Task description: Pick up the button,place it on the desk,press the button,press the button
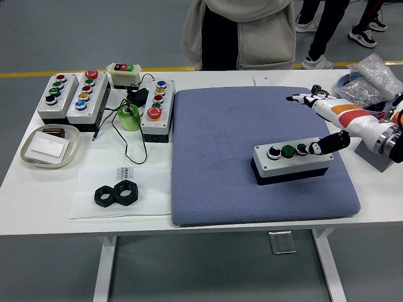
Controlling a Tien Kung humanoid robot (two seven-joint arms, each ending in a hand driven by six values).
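Note:
A grey button box [293, 162] with a black knob, a green button and one more dark button lies on the blue mat [220, 157], right of its middle. My right hand [324, 119] comes in from the right edge and is raised over the box's right end. Its fingers [301, 98] are spread and point left, above the mat and well clear of the box. The black thumb tip [318, 148] is in the air over the right end of the box's top and hides what is under it. The hand holds nothing. The left arm is out of sight.
Three grey button boxes [85, 94] and a small white one [124, 74] stand at the back left, with cables and a green tape roll [129, 117]. A tray [50, 146] and two black nuts [116, 194] lie front left. Bagged parts [371, 78] are back right. A person [239, 31] stands behind.

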